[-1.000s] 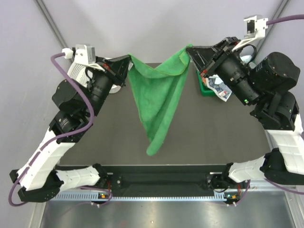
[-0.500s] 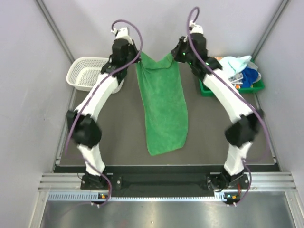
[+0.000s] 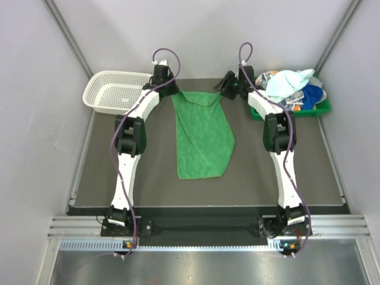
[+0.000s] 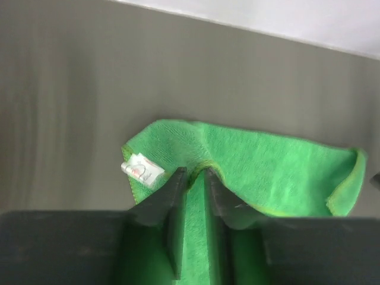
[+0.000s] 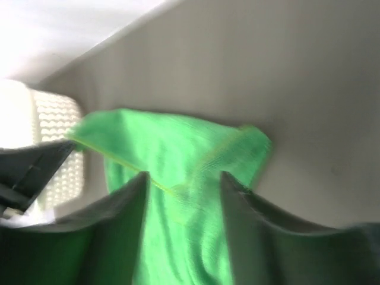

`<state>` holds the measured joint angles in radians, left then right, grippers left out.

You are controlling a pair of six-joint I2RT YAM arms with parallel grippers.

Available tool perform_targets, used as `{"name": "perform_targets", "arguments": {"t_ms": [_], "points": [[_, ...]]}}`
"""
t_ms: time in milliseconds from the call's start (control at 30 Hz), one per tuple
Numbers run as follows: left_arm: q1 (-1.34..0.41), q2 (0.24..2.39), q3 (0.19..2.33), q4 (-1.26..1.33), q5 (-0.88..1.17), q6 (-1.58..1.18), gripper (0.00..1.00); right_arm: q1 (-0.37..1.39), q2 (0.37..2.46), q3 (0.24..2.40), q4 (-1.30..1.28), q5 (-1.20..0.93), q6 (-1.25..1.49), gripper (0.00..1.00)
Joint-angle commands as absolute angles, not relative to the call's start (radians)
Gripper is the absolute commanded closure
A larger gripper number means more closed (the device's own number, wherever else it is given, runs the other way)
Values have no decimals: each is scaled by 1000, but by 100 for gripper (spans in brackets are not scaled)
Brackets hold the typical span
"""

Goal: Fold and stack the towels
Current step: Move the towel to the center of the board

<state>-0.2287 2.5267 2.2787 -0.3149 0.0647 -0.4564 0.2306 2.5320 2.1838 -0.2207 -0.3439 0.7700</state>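
A bright green towel (image 3: 205, 139) lies spread on the dark table, its narrow top edge at the far side and its wide end toward me. My left gripper (image 3: 173, 95) sits at the towel's far left corner. In the left wrist view my left gripper (image 4: 195, 172) has its jaws a little apart, and the green towel (image 4: 267, 166) and its white label (image 4: 142, 171) lie under them. My right gripper (image 3: 224, 92) is at the far right corner. From the right wrist, that gripper (image 5: 183, 176) stands half open over the towel (image 5: 166, 148). More towels (image 3: 289, 83) are heaped at the far right.
A white mesh basket (image 3: 104, 95) stands at the far left corner of the table, also seen as the basket (image 5: 53, 119) in the right wrist view. A green plastic tray (image 3: 255, 110) at the far right holds the heap, pale mint on top and blue beside it. Grey walls close in behind.
Both arms stretched forward and down, and the hanging green towel now lies flat on the table. Both grippers, shut on its top corners before, have opened.
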Motion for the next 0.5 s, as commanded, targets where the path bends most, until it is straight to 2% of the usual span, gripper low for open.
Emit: {"name": "perform_targets", "arguments": {"t_ms": [0, 33, 67, 167, 333, 467], "points": [[-224, 2453, 2261, -262, 113, -485, 61, 244, 2418, 2157, -54, -419, 784, 38], [-224, 2436, 2234, -259, 117, -482, 44, 245, 2395, 2143, -55, -419, 775, 30], [-224, 2419, 2209, -252, 117, -479, 37, 247, 2379, 2137, -72, -408, 763, 22], [-227, 2327, 2113, -216, 120, -471, 26, 252, 2304, 2109, -129, -373, 706, 20], [-264, 2118, 1953, -232, 75, -485, 28, 285, 2114, 1892, -268, -198, 611, 22], [-308, 1933, 1658, -290, -26, -606, 40, 337, 1906, 1636, -328, 19, 534, 33]]}}
